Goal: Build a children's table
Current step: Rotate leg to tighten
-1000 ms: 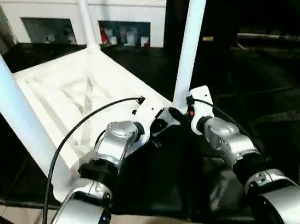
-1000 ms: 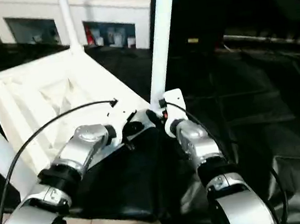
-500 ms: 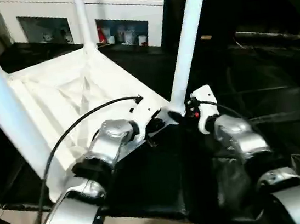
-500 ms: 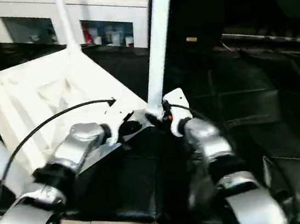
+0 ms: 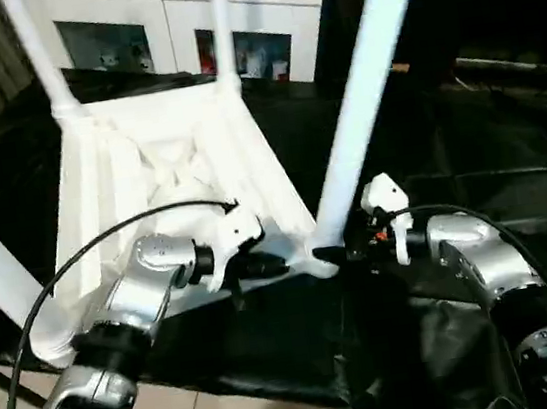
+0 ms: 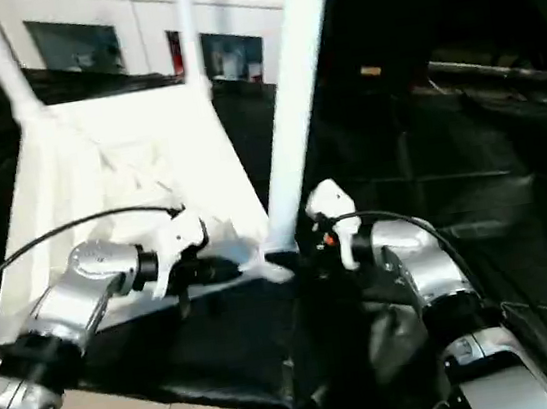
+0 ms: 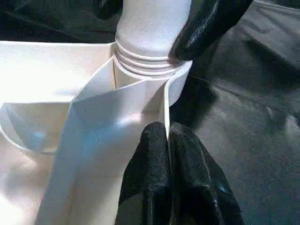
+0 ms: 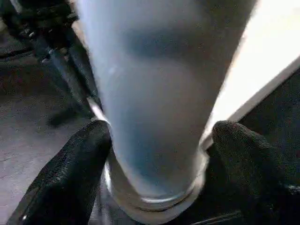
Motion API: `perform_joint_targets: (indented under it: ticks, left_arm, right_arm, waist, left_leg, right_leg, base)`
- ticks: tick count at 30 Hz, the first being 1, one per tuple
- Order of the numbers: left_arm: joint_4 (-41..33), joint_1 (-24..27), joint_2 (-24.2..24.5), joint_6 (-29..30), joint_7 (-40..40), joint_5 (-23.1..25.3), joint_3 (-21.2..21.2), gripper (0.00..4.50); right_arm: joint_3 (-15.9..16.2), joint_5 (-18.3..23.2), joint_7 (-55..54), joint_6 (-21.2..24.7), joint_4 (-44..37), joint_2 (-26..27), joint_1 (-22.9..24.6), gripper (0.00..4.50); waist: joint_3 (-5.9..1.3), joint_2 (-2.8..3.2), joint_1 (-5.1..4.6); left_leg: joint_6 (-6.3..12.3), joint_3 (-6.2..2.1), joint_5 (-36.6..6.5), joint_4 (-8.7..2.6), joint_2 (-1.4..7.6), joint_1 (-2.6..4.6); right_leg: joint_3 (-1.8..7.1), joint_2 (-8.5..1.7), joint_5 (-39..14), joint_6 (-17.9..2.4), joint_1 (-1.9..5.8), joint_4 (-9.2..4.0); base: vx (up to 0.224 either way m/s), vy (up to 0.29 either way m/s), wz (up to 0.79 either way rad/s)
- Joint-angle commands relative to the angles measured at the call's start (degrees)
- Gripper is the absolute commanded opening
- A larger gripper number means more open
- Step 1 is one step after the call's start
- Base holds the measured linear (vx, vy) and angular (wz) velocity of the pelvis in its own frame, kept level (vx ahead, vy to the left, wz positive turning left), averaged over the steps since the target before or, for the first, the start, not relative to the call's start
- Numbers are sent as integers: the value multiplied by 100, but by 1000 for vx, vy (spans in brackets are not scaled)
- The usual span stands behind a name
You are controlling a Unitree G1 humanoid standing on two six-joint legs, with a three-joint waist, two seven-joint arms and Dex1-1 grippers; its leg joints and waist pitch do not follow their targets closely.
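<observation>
I have the table top (image 5: 163,169) lying upside down on the black cloth (image 5: 510,163), ribbed side up, with legs standing out of its corners. The near-right leg (image 5: 365,92) rises from its corner socket (image 7: 140,65) between my two arms.

My left gripper (image 7: 168,154) has its two fingers pressed together on the thin edge wall of the top, just short of that socket. My right gripper (image 8: 157,154) is spread around the foot of the leg, one black finger (image 8: 70,173) on each side of it; I cannot tell whether the pads are bearing on it or just beside it.

I judge the whole piece light, hollow plastic: stiff enough along the ribs, but the thin rim will flex and can slip out of a pinch. The leg is smooth, round and tapered, so a grip slides easily along it. The best hold is low, right at the ringed collar where the leg meets the socket, with the other gripper steadying the rim close to the same corner so the top does not skate on the cloth. A white cabinet (image 5: 178,15) stands at the far side.
</observation>
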Motion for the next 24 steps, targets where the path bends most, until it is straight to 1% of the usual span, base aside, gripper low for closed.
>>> perform_joint_targets:
  ticks: [1,2,3,4,6,7,8,9,10,11,14,20,21,22,24]
  left_arm:
    - [-141,60,-31,57,-68,-126,-86,0]
    - [-191,84,-13,91,-79,-134,-82,0]
    - [-228,100,0,116,-90,-140,-80,0]
    - [-259,112,14,146,-99,-142,-74,0]
    - [-296,121,23,185,-85,-134,-65,0]
    - [-307,123,21,199,-75,-125,-53,0]
    - [-319,126,21,209,-70,-119,-45,0]
    - [-316,124,20,208,-65,-116,-37,0]
    - [-314,123,19,208,-63,-114,-33,0]
    - [-315,122,20,213,-58,-116,-30,0]
    - [-338,131,33,242,-48,-128,-34,0]
    - [-398,179,73,324,-115,-160,-53,0]
    - [-392,187,68,330,-111,-161,-55,0]
    - [-382,186,61,327,-98,-158,-54,0]
    - [-195,110,-69,289,211,-69,-11,0]
  right_arm:
    - [22,-33,103,78,-114,-115,51,381]
    - [42,-49,115,69,-137,-127,79,381]
    - [50,-53,117,71,-153,-132,95,351]
    - [54,-58,105,64,-143,-136,100,351]
    - [40,-50,108,85,-120,-132,91,344]
    - [17,-59,69,93,-107,-123,79,324]
    - [2,-65,39,103,-109,-117,75,324]
    - [-26,-44,22,118,-99,-100,63,309]
    - [-44,-27,13,125,-94,-89,57,309]
    - [-53,-19,20,128,-101,-86,58,298]
    - [-61,2,71,146,-128,-83,69,279]
    - [-34,51,166,177,-163,-67,127,276]
    - [-50,39,82,199,-111,-32,136,276]
    - [-63,27,30,210,-76,-15,133,276]
    - [-165,-176,-674,84,281,123,28,276]
  waist:
    - [-354,4,-4]
    - [-359,-13,-4]
    - [-359,-18,-4]
    - [-362,-9,-4]
    - [-363,-10,-11]
    - [-362,-21,-15]
    - [-364,-12,-13]
    - [-364,-8,-16]
    - [-363,-8,-19]
    - [-362,-20,-23]
    - [-362,-25,-22]
    - [-370,-23,-24]
    - [-370,-11,-23]
    - [-364,-13,-25]
    - [-360,-6,-34]
  left_leg:
    - [47,-153,-1730,-403,322,106]
    - [52,-152,-1674,-397,315,94]
    - [55,-152,-1644,-398,315,90]
    - [66,-151,-1601,-395,316,96]
    - [83,-143,-1552,-388,309,95]
    - [100,-138,-1527,-383,304,89]
    - [104,-140,-1512,-382,305,92]
    - [105,-140,-1508,-382,306,93]
    - [103,-140,-1510,-381,305,92]
    - [100,-140,-1533,-383,305,93]
    - [106,-142,-1516,-379,303,90]
    - [127,-139,-1425,-374,305,87]
    - [128,-137,-1421,-370,300,85]
    - [127,-137,-1446,-373,297,83]
    - [86,-145,-1484,-378,297,81]
  right_leg:
    - [341,-446,-1875,-1011,249,-424]
    - [342,-445,-1811,-1015,258,-411]
    - [343,-448,-1787,-1023,264,-407]
    - [342,-446,-1754,-1035,261,-404]
    - [344,-438,-1677,-1057,261,-398]
    - [342,-436,-1659,-1061,263,-399]
    - [342,-437,-1663,-1061,263,-398]
    - [342,-435,-1654,-1062,263,-397]
    - [340,-435,-1651,-1063,264,-400]
    - [338,-431,-1678,-1054,263,-403]
    - [340,-439,-1750,-1026,266,-406]
    - [338,-431,-1578,-1075,271,-380]
    - [339,-430,-1564,-1079,272,-380]
    - [336,-432,-1628,-1062,273,-394]
    - [335,-442,-1725,-1036,265,-404]
  base:
    - [0,0,0]
    - [0,0,0]
    - [0,0,0]
    - [0,0,0]
    - [0,0,0]
    - [0,0,0]
    - [0,0,0]
    - [0,0,0]
    - [0,0,0]
    - [0,0,0]
    - [0,0,0]
    - [0,0,0]
    - [0,0,0]
    - [0,0,0]
    - [0,0,0]
